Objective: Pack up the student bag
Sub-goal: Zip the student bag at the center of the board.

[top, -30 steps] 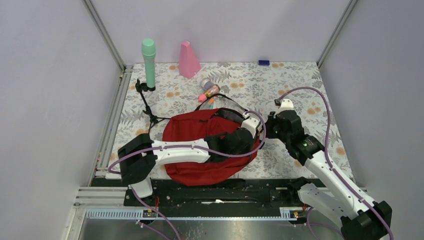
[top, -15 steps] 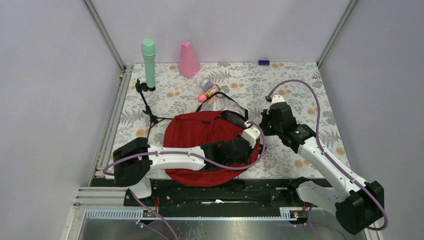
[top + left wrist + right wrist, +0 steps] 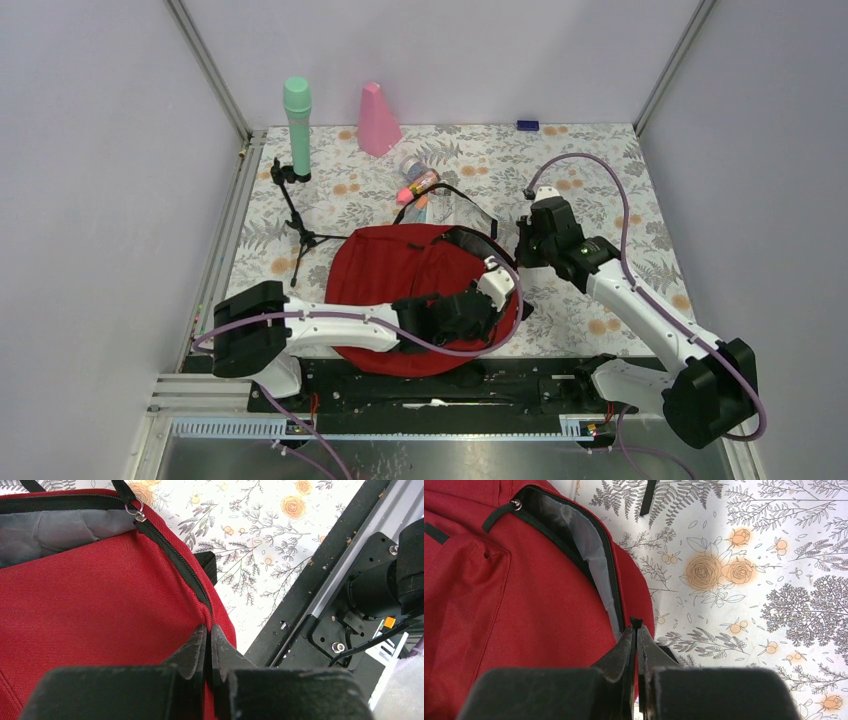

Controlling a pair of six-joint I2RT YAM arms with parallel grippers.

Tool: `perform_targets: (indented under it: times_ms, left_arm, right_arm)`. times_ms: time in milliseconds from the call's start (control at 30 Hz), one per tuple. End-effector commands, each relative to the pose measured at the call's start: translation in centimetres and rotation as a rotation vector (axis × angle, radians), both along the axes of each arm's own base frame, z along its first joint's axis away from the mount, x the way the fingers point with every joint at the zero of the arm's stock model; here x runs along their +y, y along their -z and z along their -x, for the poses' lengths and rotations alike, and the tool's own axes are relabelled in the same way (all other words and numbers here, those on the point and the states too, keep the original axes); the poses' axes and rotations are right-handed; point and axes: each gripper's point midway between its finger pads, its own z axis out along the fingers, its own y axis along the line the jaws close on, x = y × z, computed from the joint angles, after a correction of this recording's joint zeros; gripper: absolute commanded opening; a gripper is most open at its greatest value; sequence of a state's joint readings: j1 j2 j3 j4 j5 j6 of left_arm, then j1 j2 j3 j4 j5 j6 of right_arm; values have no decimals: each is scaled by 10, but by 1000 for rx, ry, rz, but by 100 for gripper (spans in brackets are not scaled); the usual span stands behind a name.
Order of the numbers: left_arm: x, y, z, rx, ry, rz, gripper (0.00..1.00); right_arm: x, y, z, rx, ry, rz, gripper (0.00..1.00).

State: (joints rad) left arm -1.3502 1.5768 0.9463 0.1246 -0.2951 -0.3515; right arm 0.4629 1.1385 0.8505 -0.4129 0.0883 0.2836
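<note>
The student bag (image 3: pixel 400 275) is a large red backpack lying flat on the floral table (image 3: pixel 600 170). Its black zipper (image 3: pixel 611 575) is partly undone and shows grey lining (image 3: pixel 589 555). My left gripper (image 3: pixel 497 285) reaches across the bag to its right edge. In the left wrist view its jaws (image 3: pixel 209 630) are shut on the red fabric (image 3: pixel 100 595) at the zipper seam. My right gripper (image 3: pixel 522 247) is just right of the bag. In the right wrist view it (image 3: pixel 636 627) is shut on a small black tab (image 3: pixel 636 621) at the zipper line.
At the back stand a mint green cylinder (image 3: pixel 297 110) on a black tripod (image 3: pixel 296 215) and a pink cone-shaped bottle (image 3: pixel 377 118). A small pink-capped bottle (image 3: pixel 418 182) lies behind the bag. A blue block (image 3: pixel 527 125) sits by the back wall. A black rail (image 3: pixel 320 595) runs along the near edge.
My right gripper has stayed nearly in place at the bag's right edge. My left gripper has drawn toward the near edge, still on the bag.
</note>
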Motion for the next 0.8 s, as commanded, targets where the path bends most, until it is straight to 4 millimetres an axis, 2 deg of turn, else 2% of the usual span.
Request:
perform_targets:
  times_ms: [0, 367, 567, 667, 700, 733, 767]
  left_arm:
    - [5, 3, 38, 41, 119, -12, 0]
    - [20, 14, 68, 29, 205, -44, 0]
    - [30, 26, 90, 56, 260, -65, 0]
    - [31, 27, 92, 72, 249, -67, 0]
    - [30, 23, 90, 75, 226, -58, 3]
    - [28, 16, 86, 78, 196, -44, 13]
    - [26, 7, 81, 76, 165, -28, 29]
  right_arm:
    - [-8, -42, -42, -175, 66, 19, 0]
    - [6, -33, -60, -167, 37, 9, 0]
    - [17, -40, -66, -182, 7, -32, 0]
    - [29, -46, -61, -183, -45, -86, 0]
    - [34, -49, -58, -186, -67, -111, 0]
    - [40, -53, -52, -187, -98, -149, 0]
    - [43, -56, -46, -191, -115, -177, 0]
